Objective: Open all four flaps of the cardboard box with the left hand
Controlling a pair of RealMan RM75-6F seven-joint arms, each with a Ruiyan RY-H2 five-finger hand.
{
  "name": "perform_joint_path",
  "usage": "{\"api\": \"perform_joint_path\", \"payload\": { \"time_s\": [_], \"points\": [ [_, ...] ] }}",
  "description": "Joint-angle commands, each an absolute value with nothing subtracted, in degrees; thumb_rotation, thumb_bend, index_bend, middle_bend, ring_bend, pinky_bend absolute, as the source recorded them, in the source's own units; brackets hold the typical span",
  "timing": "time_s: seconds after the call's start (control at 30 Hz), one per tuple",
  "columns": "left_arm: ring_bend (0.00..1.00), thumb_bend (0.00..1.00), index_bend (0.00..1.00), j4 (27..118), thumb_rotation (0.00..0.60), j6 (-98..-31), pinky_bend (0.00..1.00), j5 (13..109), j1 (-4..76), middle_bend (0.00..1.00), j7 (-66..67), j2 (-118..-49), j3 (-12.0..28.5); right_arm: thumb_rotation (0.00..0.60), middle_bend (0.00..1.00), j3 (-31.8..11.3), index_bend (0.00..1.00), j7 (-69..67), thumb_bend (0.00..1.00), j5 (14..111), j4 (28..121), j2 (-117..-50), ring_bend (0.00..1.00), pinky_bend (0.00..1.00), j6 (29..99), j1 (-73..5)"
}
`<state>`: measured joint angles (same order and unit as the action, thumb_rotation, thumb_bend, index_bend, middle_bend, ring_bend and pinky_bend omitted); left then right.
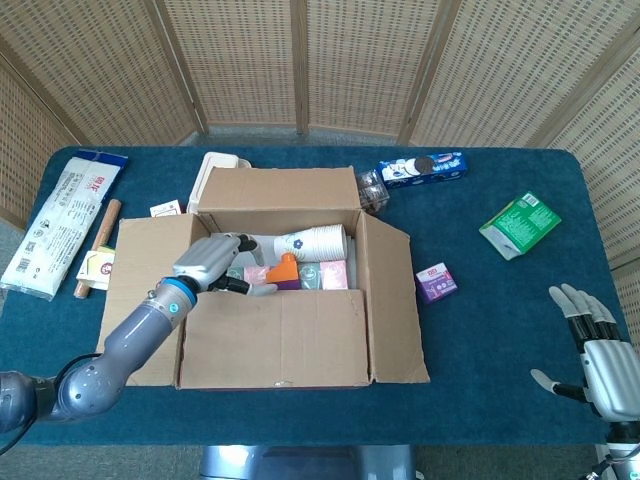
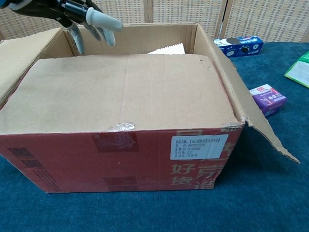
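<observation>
At table centre sat the cardboard box (image 1: 282,290), long axis running 9 to 3 o'clock. Left hand (image 1: 210,262) hovered over its 9 o'clock edge, fingers spread, empty; right hand (image 1: 600,360) lay open at 4 o'clock.

One cardboard box (image 1: 280,300), one cookie box (image 1: 422,168), one green packet (image 1: 519,224), one purple carton (image 1: 436,282), two hands.

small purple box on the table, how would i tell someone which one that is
Start at the big open cardboard box in the middle of the blue table. Just off its right flap lies the small purple box, alone on the cloth. It is the only purple packet out on the table; the green packet lies further right, the blue cookie box further back.
</observation>
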<state>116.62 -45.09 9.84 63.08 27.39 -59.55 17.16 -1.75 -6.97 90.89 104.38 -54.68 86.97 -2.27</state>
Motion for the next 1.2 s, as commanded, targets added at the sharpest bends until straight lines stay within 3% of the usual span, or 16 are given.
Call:
{"api": "perform_joint_path", "payload": {
  "time_s": [0.03,0.17,0.33,0.6,0.93,1.2],
  "points": [
    [0.18,0.0,0.37,116.4,0.274,-43.9,0.35,6.5,65.5,0.25,26.1,-60.2,16.6,0.6,0.0,-1.7,0.0,-7.0,0.0,90.9,104.4,-54.7,0.0,0.09,87.0,-2.2],
    [0.19,0.0,0.37,116.3,0.275,-43.4,0.36,4.2,67.8,0.26,25.7,-60.7,15.6,0.6,0.0,-1.8,0.0,-7.2,0.0,90.9,104.4,-54.6,0.0,0.09,87.2,-2.2],
    [0.22,0.0,0.37,116.5,0.278,-42.3,0.5,2.0,70.0,0.27,24.8,-60.6,14.4,0.6,0.0,-1.9,0.0,-7.6,0.0,91.0,104.3,-54.5,0.0,0.09,87.4,-2.2],
    [0.23,0.0,0.38,117.1,0.277,-40.3,0.52,0.5,72.1,0.29,23.3,-60.1,12.8,0.6,0.0,-1.9,0.0,-7.7,0.0,91.1,104.4,-54.5,0.0,0.09,87.7,-2.1],
    [0.24,0.0,0.38,118.2,0.279,-31.5,0.53,0.3,71.8,0.29,16.7,-55.6,13.1,0.6,0.0,-2.0,0.0,-7.9,0.0,91.3,104.3,-54.5,0.0,0.09,88.2,-2.0],
    [0.24,0.0,0.38,117.6,0.272,-21.7,0.53,4.3,69.2,0.29,8.8,-51.1,15.7,0.6,0.0,-1.8,0.0,-7.5,0.0,91.6,104.4,-54.6,0.0,0.09,88.2,-1.9]
  ]
}}
